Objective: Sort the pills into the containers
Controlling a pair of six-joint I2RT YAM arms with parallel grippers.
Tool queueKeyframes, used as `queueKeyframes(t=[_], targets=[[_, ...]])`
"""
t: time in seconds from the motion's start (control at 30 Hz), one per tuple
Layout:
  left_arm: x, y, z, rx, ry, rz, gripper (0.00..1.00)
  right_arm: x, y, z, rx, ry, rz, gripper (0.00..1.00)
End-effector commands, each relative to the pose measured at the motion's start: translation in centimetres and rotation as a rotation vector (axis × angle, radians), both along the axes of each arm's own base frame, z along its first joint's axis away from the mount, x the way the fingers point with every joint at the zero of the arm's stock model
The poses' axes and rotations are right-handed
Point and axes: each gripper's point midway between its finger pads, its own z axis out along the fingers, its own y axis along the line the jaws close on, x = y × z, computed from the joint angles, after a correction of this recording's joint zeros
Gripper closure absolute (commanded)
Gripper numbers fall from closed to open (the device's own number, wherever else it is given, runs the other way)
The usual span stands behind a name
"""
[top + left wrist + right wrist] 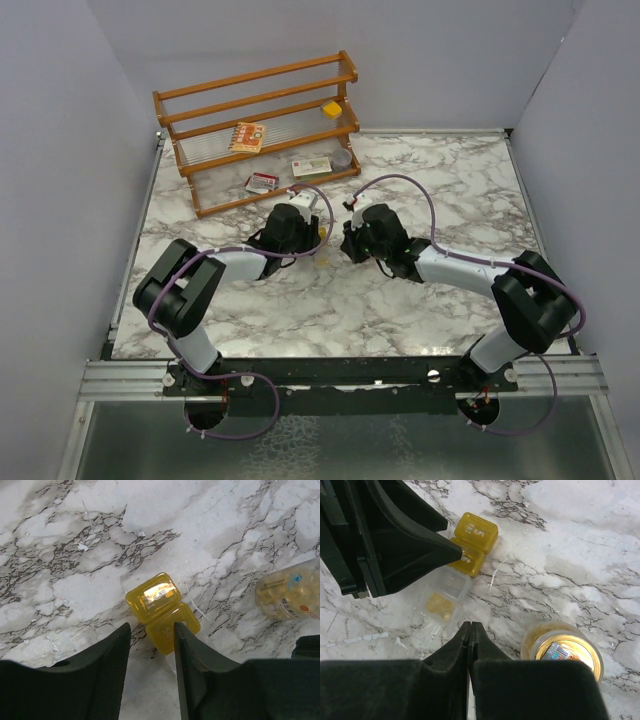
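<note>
The left gripper [152, 630] has its fingers apart, with the yellow box [152, 597] at 12 o'clock, partly between them. The jar [290, 595] sits at 3 o'clock. The right gripper [469, 627] hovers, fingers pressed together. Best to close slowly and squarely – a sideways nudge would likely skid the box.

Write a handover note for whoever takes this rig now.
Left end effector: open, empty, at the small squarish yellow translucent box, mid-table.
Right end effector: shut, empty, near the round amber-tinted translucent jar.
Done: yellowish pills sit in a clear plastic tray beside the box.
Left: probably moving pills into box and jar; count unclear.
</note>
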Motion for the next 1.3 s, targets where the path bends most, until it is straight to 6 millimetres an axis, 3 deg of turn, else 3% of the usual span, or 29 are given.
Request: queueKeyframes(t=[0.0,0.57,0.6,0.7,1.27], targets=[[0.8,-0.1,0.3,0.001,0.000,0.028,0.58,-0.2,1.4,1.1,0.053,-0.015,0.035,0.99],[0.7,-0.1,0.2,0.001,0.008,0.027,0.60,-0.5,1.4,-0.8,0.024,0.023,0.036,0.99],[0.5,0.0,-0.8,0.016,0.031,0.027,0.60,-0.5,1.5,-0.8,0.025,0.023,0.036,0.99],[0.5,0.0,-1.1,0.023,0.038,0.027,0.60,-0.7,1.5,-1.1,0.022,0.032,0.040,0.99],[0.4,0.2,-1.5,0.029,0.053,0.042,0.61,-0.6,3.3,-1.1,0.076,0.033,0.078,0.99]])
